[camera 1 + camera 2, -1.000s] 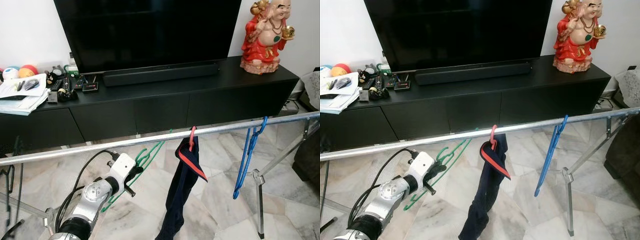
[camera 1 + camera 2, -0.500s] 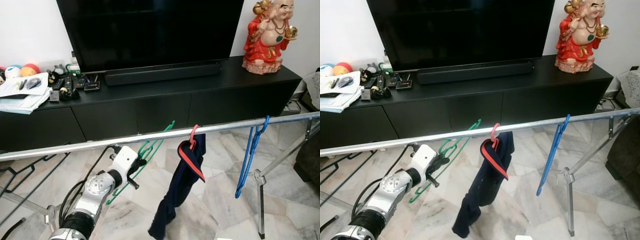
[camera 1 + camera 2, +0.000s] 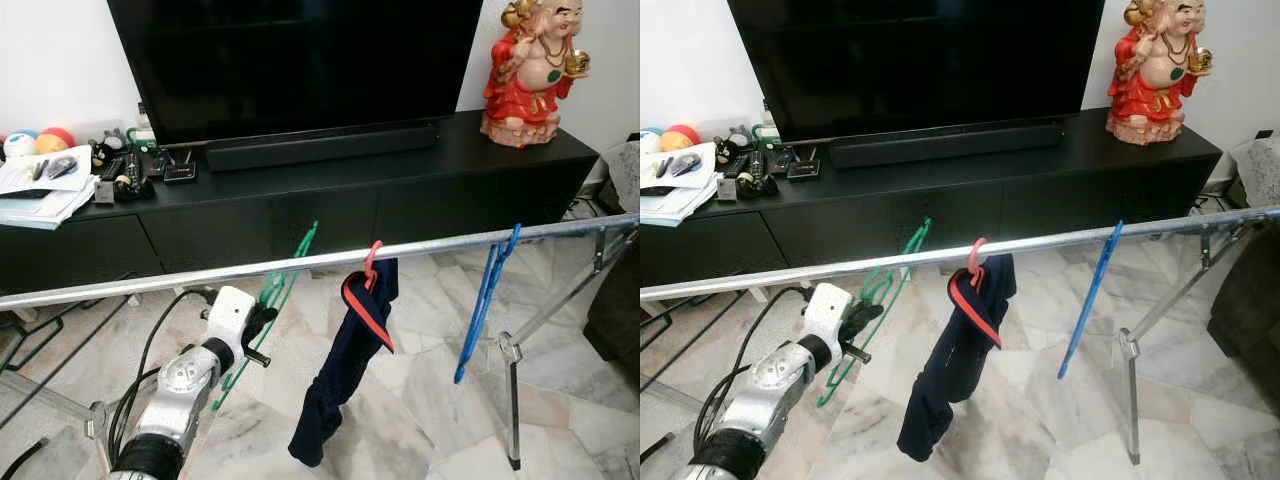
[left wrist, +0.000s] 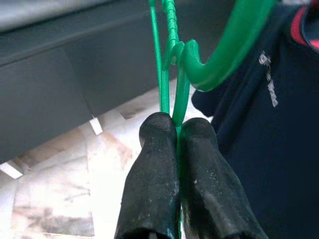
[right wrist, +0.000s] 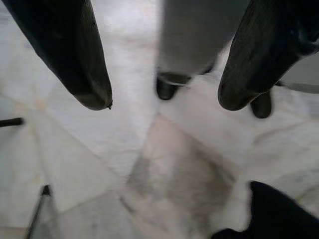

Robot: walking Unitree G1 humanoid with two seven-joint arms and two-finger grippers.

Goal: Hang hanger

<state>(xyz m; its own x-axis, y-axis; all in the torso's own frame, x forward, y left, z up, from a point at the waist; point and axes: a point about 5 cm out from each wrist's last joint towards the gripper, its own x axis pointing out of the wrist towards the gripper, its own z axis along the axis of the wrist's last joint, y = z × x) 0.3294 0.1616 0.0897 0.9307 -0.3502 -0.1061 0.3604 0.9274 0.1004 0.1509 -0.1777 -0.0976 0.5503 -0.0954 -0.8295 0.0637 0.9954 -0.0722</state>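
The task looks close to its end but not finished. The left gripper point(image 3: 262, 325), in the lower left of the frame, has its two black fingers point(image 4: 154, 164) pressed together on the thin green hanger point(image 3: 285, 285), whose one end reaches up to the silver rail point(image 3: 200, 274) near the frame's centre. Whether the hook already sits over the rail cannot be told; that end of the hanger seems to cross it. What remains, probably, is to settle the hook and let go. Further right, a red hanger point(image 3: 372, 266) carries a dark garment point(image 3: 345, 370), and a blue hanger point(image 3: 484, 305) hangs bare. No container is visible. The right gripper point(image 5: 159, 99) points at the marble floor point(image 5: 99, 159), fingers apart, holding nothing.
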